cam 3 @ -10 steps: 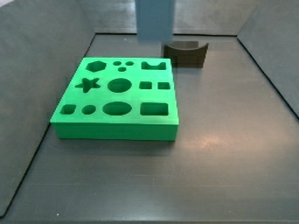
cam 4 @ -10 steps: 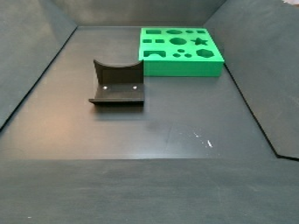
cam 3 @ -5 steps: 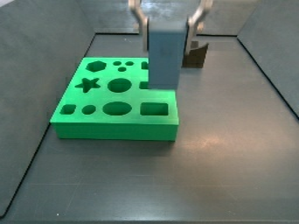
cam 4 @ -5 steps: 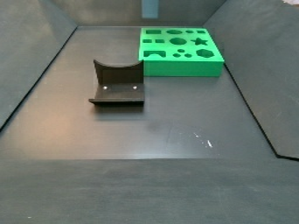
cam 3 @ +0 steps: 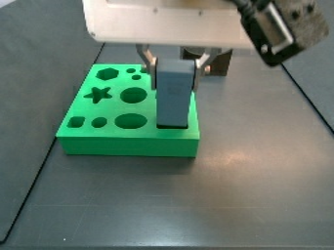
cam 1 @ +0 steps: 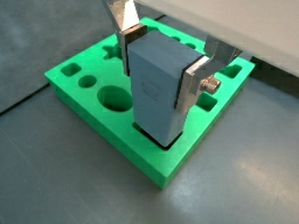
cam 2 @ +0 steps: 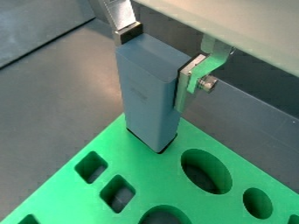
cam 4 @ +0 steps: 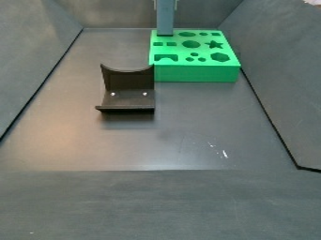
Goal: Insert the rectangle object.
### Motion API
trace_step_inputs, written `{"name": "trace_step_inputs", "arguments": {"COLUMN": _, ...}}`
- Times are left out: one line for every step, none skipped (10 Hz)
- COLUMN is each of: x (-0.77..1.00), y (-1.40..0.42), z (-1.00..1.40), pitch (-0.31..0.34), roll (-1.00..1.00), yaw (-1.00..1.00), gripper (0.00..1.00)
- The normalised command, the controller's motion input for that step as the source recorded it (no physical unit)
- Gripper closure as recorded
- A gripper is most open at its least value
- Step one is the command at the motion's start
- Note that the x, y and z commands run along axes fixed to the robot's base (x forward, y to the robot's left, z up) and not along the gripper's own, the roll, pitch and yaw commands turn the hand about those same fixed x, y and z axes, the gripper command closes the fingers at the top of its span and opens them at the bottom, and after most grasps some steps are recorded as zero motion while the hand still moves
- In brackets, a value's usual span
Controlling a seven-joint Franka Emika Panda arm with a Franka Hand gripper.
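Note:
The rectangle object point(cam 1: 158, 83), a tall grey-blue block, stands upright with its lower end in the rectangular hole at a corner of the green board point(cam 1: 111, 144). It shows in both wrist views point(cam 2: 146, 87) and both side views point(cam 3: 173, 96) point(cam 4: 164, 17). My gripper point(cam 1: 160, 50) is shut on the block's upper part, one silver finger point(cam 1: 193, 79) on each side. In a side view the gripper point(cam 3: 177, 61) hangs under the white wrist body above the board point(cam 3: 98, 127). The board point(cam 4: 194, 67) has several shaped holes.
The dark fixture point(cam 4: 126, 91) with a curved notch stands on the dark floor, apart from the board; in a side view it point(cam 3: 216, 63) is partly hidden behind the gripper. Grey walls close in the floor on several sides.
The gripper has come down with the block. Its lower end, which hung over the board half a second ago, now sits in the rectangular hole. The wrist body now fills the upper side view.

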Motion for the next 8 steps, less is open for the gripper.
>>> {"name": "trace_step_inputs", "arguments": {"x": 0.18, "y": 0.00, "z": -0.36, "pitch": 0.000, "roll": -0.02, "yaw": 0.00, "gripper": 1.00}}
{"name": "trace_step_inputs", "arguments": {"x": 0.05, "y": 0.00, "z": -0.50, "pitch": 0.000, "roll": 0.00, "yaw": 0.00, "gripper": 1.00}}
{"name": "trace_step_inputs", "arguments": {"x": -0.11, "y": 0.00, "z": -0.60, "pitch": -0.099, "roll": 0.00, "yaw": 0.14, "gripper": 1.00}}
{"name": "trace_step_inputs", "arguments": {"x": -0.10, "y": 0.00, "z": -0.57, "pitch": -0.124, "roll": 0.00, "yaw": 0.27, "gripper": 1.00}}
{"name": "trace_step_inputs", "arguments": {"x": 0.00, "y": 0.00, "z": -0.44, "pitch": -0.036, "roll": 0.00, "yaw": 0.17, "gripper": 1.00}}
{"name": "trace_step_inputs", "arguments": {"x": 0.09, "y": 0.00, "z": -0.27, "pitch": 0.000, "roll": 0.00, "yaw": 0.05, "gripper": 1.00}}
{"name": "trace_step_inputs", "arguments": {"x": 0.03, "y": 0.00, "z": -0.06, "pitch": 0.000, "roll": -0.02, "yaw": 0.00, "gripper": 1.00}}
{"name": "trace_step_inputs", "arguments": {"x": 0.04, "y": 0.00, "z": 0.00, "pitch": 0.009, "roll": 0.00, "yaw": 0.00, "gripper": 1.00}}
